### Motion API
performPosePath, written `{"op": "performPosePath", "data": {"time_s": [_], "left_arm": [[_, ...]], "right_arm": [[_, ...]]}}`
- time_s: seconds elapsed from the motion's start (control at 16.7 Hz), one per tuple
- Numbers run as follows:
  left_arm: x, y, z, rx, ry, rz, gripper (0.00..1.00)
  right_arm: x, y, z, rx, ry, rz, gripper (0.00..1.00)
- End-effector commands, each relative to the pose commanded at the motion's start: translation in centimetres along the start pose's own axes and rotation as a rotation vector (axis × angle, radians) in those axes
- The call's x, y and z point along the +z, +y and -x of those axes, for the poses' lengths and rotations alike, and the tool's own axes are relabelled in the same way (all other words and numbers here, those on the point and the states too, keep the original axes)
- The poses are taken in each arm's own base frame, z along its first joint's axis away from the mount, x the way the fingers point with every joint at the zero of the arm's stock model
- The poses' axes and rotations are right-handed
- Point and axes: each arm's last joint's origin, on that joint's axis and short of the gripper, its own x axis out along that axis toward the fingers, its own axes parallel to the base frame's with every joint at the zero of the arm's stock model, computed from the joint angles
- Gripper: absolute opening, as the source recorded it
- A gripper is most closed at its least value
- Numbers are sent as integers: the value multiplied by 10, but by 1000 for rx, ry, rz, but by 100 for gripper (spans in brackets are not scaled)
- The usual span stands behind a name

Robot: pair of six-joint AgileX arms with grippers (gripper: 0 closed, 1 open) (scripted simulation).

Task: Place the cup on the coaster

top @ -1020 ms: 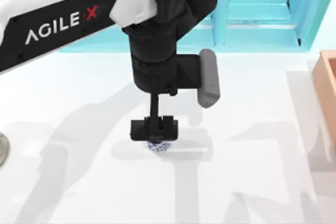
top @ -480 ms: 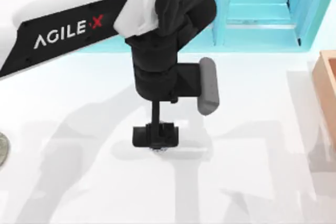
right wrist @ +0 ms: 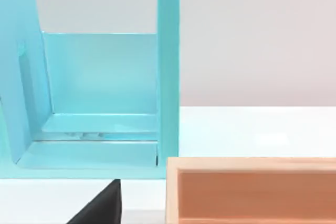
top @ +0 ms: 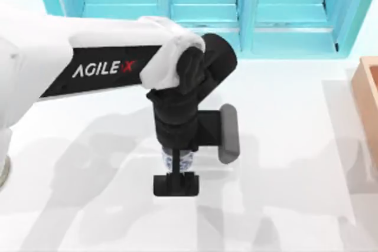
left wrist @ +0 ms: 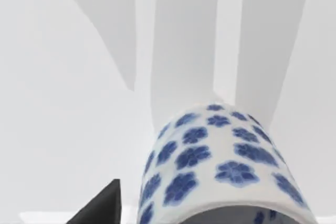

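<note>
The cup [top: 186,160], small and white with blue flowers, stands on the white table [top: 283,146] near the middle and is partly hidden under my left arm's wrist. My left gripper [top: 175,184] has come down around it. In the left wrist view the cup [left wrist: 220,166] is very close. One dark finger [left wrist: 100,208] stands beside it with a small gap, so the gripper is open. At the table's left edge a grey round rim, the coaster [top: 2,172], shows in part. A dark part of my right gripper [right wrist: 100,208] faces the back right corner.
A teal shelf unit [top: 201,4] runs along the back of the table. A tan wooden box [top: 367,104] stands at the right edge, and in the right wrist view the box [right wrist: 252,190] sits in front of the shelf [right wrist: 100,87].
My left arm has dropped lower and shifted toward the front. Its gripper, above the cup before, now stands around it. The cup has not moved.
</note>
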Motion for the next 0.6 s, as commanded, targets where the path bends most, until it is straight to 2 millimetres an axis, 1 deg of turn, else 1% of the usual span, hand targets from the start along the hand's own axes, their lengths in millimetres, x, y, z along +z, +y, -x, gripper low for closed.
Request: {"op": "performPosePath", "data": {"time_s": [0.24,0.6], "left_arm": [[0,0,-1,0,0,0,100],[0,0,-1,0,0,0,55]], "right_arm": [[0,0,0,0,0,0,100],[0,0,0,0,0,0,100]]}}
